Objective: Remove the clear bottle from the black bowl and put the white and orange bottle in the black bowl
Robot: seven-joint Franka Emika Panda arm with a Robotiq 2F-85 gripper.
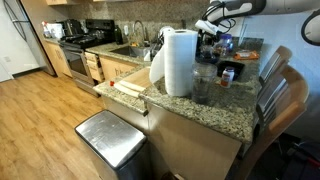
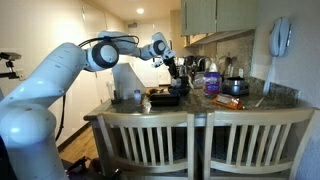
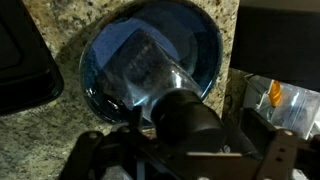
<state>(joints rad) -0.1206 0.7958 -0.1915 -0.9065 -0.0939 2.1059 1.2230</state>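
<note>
Black bowl point(image 3: 207, 42) on granite counter point(image 3: 60, 22), clear bottle point(image 3: 140, 65) lying inside, hand point(image 3: 185, 150) spread over it.

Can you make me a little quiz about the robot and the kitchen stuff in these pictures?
1. True or false: the clear plastic bottle is lying inside the round black bowl.
2. Which tall thing stands on the speckled granite counter? A) a white paper-towel roll B) a red kettle C) a green vase
3. Fill in the missing word: the robot's end effector hovers ___ the bowl.

Key: 1 true; 2 A; 3 above.
</note>
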